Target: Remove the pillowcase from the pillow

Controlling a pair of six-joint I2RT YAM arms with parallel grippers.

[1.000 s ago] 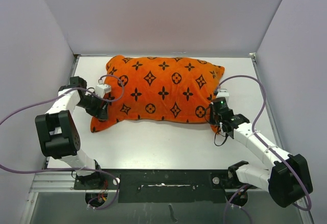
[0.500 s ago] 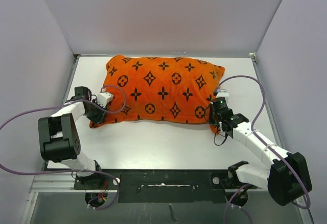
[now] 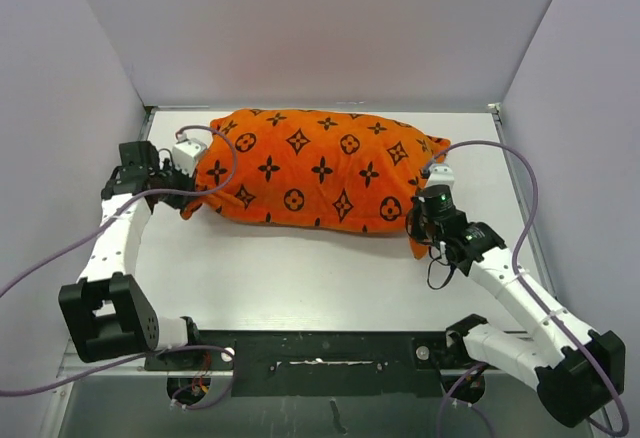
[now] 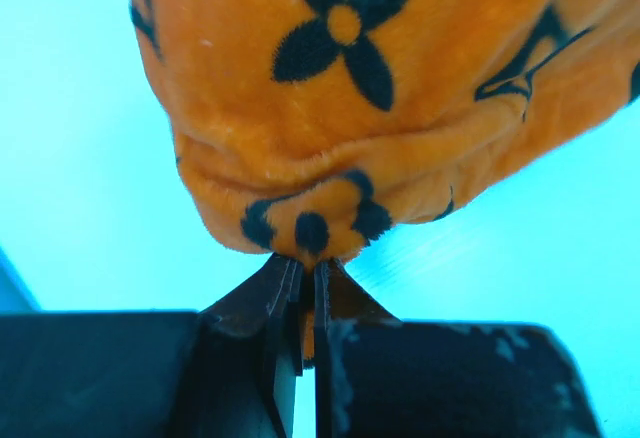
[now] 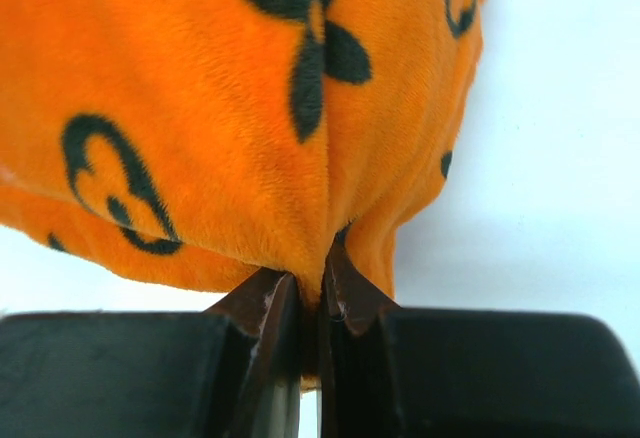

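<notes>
Left wrist: left gripper (image 4: pixel 308 293) closed tight, with one corner of the pillowcase (image 4: pixel 350 108) pinched between its two fingers.
Right wrist: right gripper (image 5: pixel 322 298) also clamped shut, on one fold of the pillowcase.
Top view: one stuffed pillowcase lies across the far half of the table (image 3: pixel 300 278), with two arms, one at each end.
</notes>
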